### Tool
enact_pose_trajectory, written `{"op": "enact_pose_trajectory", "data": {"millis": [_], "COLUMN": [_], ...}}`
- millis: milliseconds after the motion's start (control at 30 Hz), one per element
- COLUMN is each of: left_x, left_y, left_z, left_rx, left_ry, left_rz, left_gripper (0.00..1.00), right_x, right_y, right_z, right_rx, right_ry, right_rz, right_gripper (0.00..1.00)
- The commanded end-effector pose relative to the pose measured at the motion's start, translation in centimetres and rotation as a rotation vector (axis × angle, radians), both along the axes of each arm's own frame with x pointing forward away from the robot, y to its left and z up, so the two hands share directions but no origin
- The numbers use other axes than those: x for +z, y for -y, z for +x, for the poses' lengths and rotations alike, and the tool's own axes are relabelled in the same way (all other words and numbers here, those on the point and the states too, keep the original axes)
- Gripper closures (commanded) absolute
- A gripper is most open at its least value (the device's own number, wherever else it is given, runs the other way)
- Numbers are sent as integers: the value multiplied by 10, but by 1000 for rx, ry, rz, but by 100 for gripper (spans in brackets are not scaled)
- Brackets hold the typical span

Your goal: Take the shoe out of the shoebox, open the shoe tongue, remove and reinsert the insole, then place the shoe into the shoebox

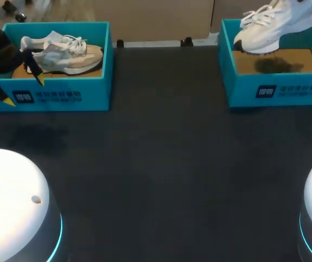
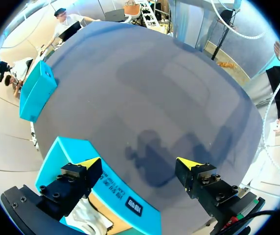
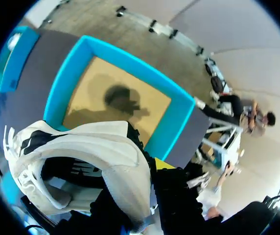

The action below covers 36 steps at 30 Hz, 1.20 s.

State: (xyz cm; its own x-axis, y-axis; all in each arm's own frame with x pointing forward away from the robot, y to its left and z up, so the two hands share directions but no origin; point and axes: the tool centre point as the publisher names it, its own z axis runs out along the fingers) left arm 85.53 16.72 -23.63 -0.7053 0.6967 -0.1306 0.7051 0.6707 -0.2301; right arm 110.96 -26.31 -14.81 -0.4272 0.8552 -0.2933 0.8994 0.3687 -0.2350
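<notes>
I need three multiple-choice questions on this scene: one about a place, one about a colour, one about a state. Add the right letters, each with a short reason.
1. Where is the white shoe relative to the right shoebox?
A lying inside it
B held above it
C behind it

2. What colour are the walls of the right shoebox?
A teal
B red
C black

3. In what state is the left gripper?
A open and empty
B shut on a shoe
C shut on a box wall

Answers:
1 B, the box's brown floor lies bare under the shoe.
2 A, all walls are teal.
3 A, its fingers stand wide apart and grip nothing.
</notes>
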Motion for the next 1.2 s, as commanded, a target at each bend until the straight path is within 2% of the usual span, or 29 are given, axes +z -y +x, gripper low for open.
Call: {"op": "enact_pose_trajectory", "data": {"millis": [33, 133, 267, 767, 833, 933, 1000, 1100, 1167, 1200], "left_x": [0, 0, 0, 0, 0, 0, 0, 0, 0, 0], "left_y": [0, 0, 0, 0, 0, 0, 0, 0, 0, 0], "left_z": [-1, -1, -1, -1, -1, -1, -1, -1, -1, -1], "left_rx": [0, 0, 0, 0, 0, 0, 0, 0, 0, 0], "left_ry": [1, 1, 1, 1, 1, 1, 1, 1, 1, 1], "left_rz": [3, 3, 3, 3, 3, 3, 3, 3, 3, 3], "left_gripper": [0, 0, 0, 0, 0, 0, 0, 0, 0, 0], "right_x": [-8, -13, -20, -22, -25, -34, -39, -46, -54, -54], "right_y": [27, 39, 44, 45, 44, 46, 46, 47, 46, 46], "right_z": [1, -8, -16, -18, -18, -18, -19, -21, -23, -23], "right_rx": [-537, -590, -696, -703, -664, -656, -655, -614, -649, -649], "right_ry": [-38, -2, 18, 22, 80, 108, 139, 217, 211, 211], "right_rz": [94, 121, 100, 120, 107, 92, 39, 22, -57, -57], "right_gripper": [100, 100, 100, 100, 100, 100, 100, 100, 100, 100]}}
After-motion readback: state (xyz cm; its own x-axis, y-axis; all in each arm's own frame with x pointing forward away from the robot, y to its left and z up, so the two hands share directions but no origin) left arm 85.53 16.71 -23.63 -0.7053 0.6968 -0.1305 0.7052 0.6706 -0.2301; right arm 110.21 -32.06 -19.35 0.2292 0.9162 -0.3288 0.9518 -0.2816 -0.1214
